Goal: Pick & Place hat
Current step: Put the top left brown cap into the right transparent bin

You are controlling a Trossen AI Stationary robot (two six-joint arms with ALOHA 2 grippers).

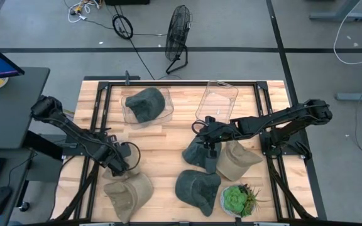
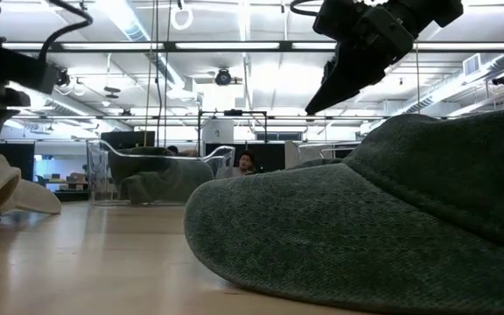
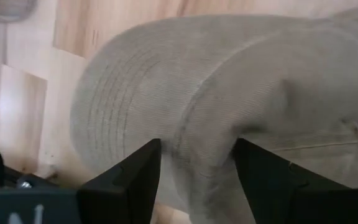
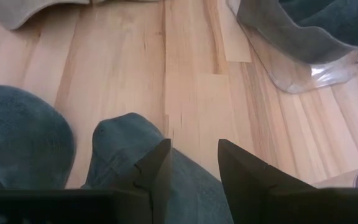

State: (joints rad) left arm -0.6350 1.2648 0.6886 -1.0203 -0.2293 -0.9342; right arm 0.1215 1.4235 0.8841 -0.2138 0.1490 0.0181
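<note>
Several hats lie on the wooden table. A beige hat [image 1: 128, 192] sits at the near left, and my left gripper [image 1: 122, 164] hangs over another beige hat just beyond it, open. In the left wrist view that other beige hat [image 3: 229, 93] fills the picture under my left gripper [image 3: 196, 163]. A dark green hat [image 1: 199, 154] lies mid-table with my right gripper [image 1: 210, 135] above it, open and holding nothing. In the right wrist view this green hat [image 4: 120, 149] shows below my right gripper [image 4: 194, 158]. In the low view my right gripper [image 2: 315, 105] hangs in the air. My left gripper's open fingers [image 3: 135, 180] come from above and stand on either side of a raised fold [image 3: 197, 130] of the other beige hat, where crown meets brim. Whether they touch the cloth I cannot tell. The hat lies on the table.
A third beige hat [image 1: 237, 158] and a second green hat [image 1: 197, 189] lie near the right gripper. A potted succulent [image 1: 237, 199] stands at the near edge. One clear bin [image 1: 144, 105] at the far side holds a green hat; another clear bin [image 1: 217, 100] stands beside it.
</note>
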